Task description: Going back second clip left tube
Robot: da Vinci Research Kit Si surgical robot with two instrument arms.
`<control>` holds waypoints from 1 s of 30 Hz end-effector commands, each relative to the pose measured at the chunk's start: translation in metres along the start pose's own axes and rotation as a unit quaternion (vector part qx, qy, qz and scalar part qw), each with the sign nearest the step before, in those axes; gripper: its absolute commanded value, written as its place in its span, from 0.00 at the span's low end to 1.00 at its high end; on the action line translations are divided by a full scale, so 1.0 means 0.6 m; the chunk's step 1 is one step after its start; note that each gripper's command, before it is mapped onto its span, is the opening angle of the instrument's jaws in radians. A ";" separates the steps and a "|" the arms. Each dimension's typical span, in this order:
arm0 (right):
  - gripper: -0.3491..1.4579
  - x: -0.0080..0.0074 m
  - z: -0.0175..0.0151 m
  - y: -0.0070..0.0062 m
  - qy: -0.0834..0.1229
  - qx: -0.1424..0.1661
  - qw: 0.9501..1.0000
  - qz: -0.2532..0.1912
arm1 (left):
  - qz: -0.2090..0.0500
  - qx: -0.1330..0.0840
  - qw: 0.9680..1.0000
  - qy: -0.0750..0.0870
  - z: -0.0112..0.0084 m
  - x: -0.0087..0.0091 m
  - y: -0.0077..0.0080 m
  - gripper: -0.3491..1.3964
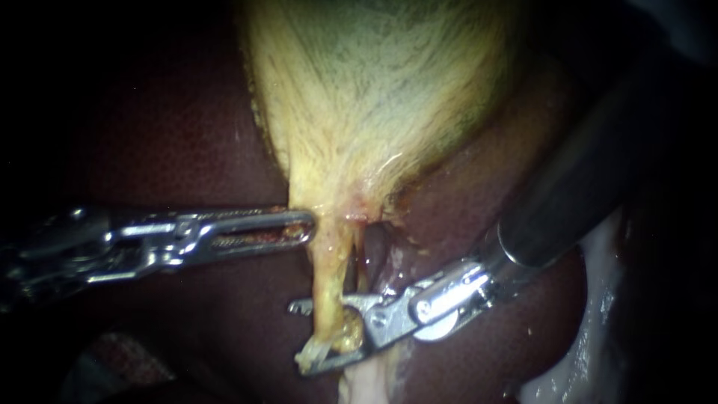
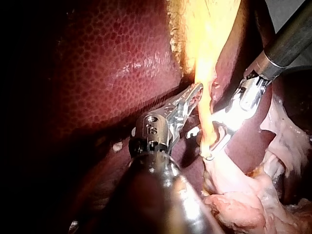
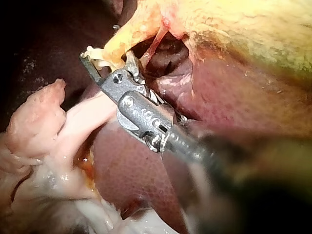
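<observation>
Straddling the left tube (image 1: 329, 280), the right instrument (image 1: 304, 337) comes in from the upper right with its jaws spread apart, and the yellow strand passes between them. The left tube hangs from the narrow end of the gallbladder (image 1: 374, 90) and runs down across the dark liver (image 1: 172, 150). A thinner right tube (image 1: 361, 258) lies just beside it. The left instrument (image 1: 308, 227) lies level, its jaws pressed together and its tip touching the left tube's side just below the gallbladder. Whether a clip sits on the tube cannot be told.
</observation>
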 end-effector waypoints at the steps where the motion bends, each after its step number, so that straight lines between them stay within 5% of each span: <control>1: 0.52 -0.0002 -0.0002 -0.0001 0.000 0.000 1.000 0.000 | 0.000 0.000 1.000 0.000 0.0000 0.0000 0.0000 0.00; 11: 0.52 0.0003 -0.0008 -0.0013 0.001 0.003 1.000 -0.001 | 0.000 0.000 1.000 0.000 0.0002 0.0000 0.0004 0.00; 20: 0.52 -0.0016 -0.0008 0.0041 -0.005 -0.048 0.997 0.057 | 0.000 0.000 1.000 0.000 0.0004 -0.0001 0.0003 0.00; 30: 0.51 -0.0012 -0.0036 0.0038 -0.005 -0.077 0.992 0.097 | 0.000 0.001 1.000 0.001 0.0002 0.0000 0.0004 0.00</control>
